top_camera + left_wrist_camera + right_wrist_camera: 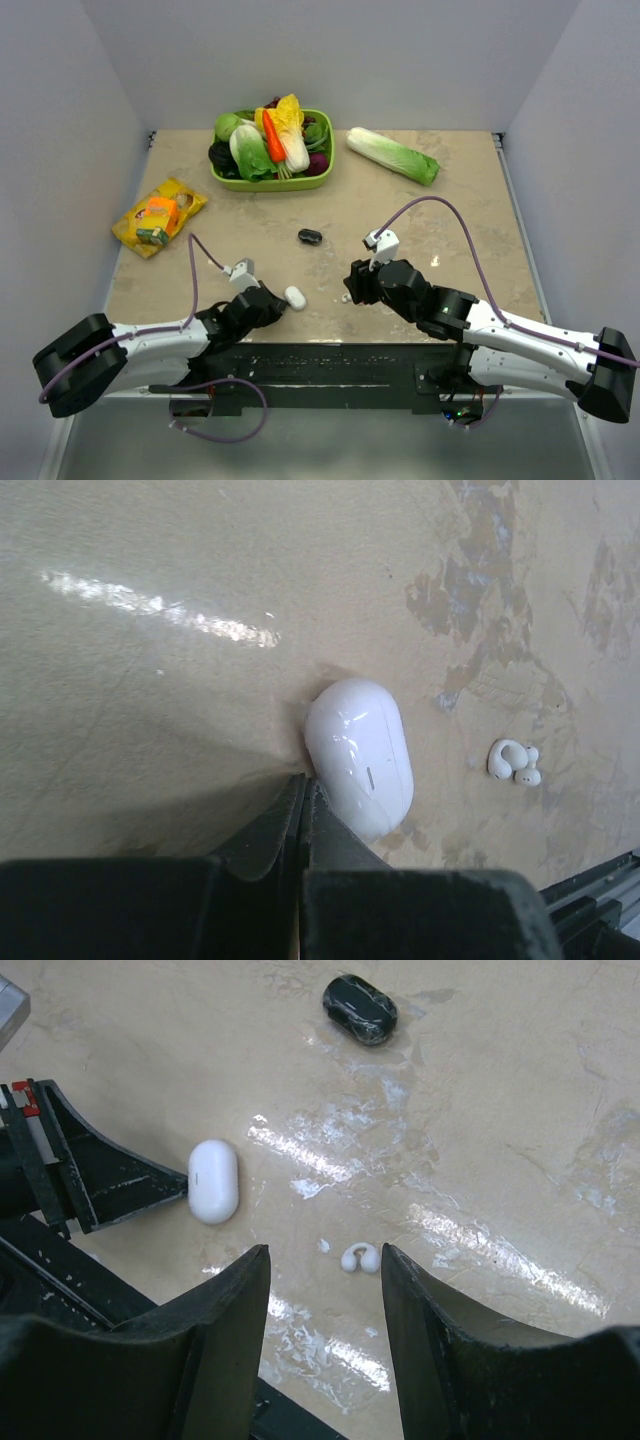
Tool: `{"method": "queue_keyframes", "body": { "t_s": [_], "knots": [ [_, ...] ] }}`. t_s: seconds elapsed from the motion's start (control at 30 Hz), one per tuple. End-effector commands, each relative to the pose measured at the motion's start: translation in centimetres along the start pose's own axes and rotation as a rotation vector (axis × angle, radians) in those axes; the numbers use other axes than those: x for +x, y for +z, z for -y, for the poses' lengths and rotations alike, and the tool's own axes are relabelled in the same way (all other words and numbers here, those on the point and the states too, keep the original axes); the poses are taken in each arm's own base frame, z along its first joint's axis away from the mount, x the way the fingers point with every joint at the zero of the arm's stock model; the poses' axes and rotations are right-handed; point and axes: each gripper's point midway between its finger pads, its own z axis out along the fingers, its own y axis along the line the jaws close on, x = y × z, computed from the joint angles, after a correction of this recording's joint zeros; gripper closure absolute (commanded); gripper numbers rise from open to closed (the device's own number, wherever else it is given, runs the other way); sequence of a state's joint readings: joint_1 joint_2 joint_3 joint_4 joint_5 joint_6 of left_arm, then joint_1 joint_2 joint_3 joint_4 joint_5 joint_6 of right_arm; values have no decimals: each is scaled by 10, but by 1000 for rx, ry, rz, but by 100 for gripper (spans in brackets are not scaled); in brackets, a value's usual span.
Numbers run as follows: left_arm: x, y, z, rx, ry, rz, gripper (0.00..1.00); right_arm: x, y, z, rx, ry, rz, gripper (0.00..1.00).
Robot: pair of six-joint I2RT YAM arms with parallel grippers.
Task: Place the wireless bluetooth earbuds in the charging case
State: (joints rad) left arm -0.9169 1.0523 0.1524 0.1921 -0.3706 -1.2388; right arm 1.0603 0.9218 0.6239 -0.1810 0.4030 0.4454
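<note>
The white charging case (294, 297) lies closed on the beige table; it also shows in the left wrist view (360, 755) and the right wrist view (213, 1180). My left gripper (270, 302) (303, 782) is shut and empty, its tips touching the case's left side. A tiny white earbud piece (359, 1258), two rounded ends joined by an arch, lies right of the case (514, 762) (345, 298). My right gripper (352, 288) (325, 1252) is open and hangs over it, the earbud just ahead between the fingertips. I see no second separate earbud.
A black oval object (309, 236) (360, 1008) lies farther back at the middle. A green basket (270, 184) of vegetables, a napa cabbage (392, 155) and a yellow snack packet (158, 218) sit at the back. A black bar (330, 360) runs along the near edge.
</note>
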Motion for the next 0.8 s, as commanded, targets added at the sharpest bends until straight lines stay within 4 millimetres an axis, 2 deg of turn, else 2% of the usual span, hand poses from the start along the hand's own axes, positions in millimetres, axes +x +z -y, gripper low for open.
{"method": "queue_keyframes", "body": {
  "t_s": [0.0,0.17,0.4,0.5,0.57,0.6,0.63,0.73,0.77],
  "knots": [
    [23,2,-12,-51,64,-85,100,-11,-3,2,18,13,32,48],
    [27,4,-6,-41,66,-91,100,-11,-4,4,23,15,35,48],
    [21,9,9,-28,93,-75,100,-8,-2,5,32,1,21,47],
    [20,4,5,-61,123,-83,100,-10,-5,10,60,-8,18,46],
    [16,-3,7,-52,136,-77,89,-12,-7,14,79,-19,21,45],
    [17,-7,1,-70,151,-85,84,-15,-9,14,78,-22,28,45],
    [16,-11,-3,-80,171,-89,73,-18,-11,14,76,-21,36,45],
    [9,-26,8,-9,205,-85,51,-24,-15,14,75,-22,49,44],
    [8,-31,10,-3,224,-90,47,-26,-16,14,73,-21,54,44]
  ]
}}
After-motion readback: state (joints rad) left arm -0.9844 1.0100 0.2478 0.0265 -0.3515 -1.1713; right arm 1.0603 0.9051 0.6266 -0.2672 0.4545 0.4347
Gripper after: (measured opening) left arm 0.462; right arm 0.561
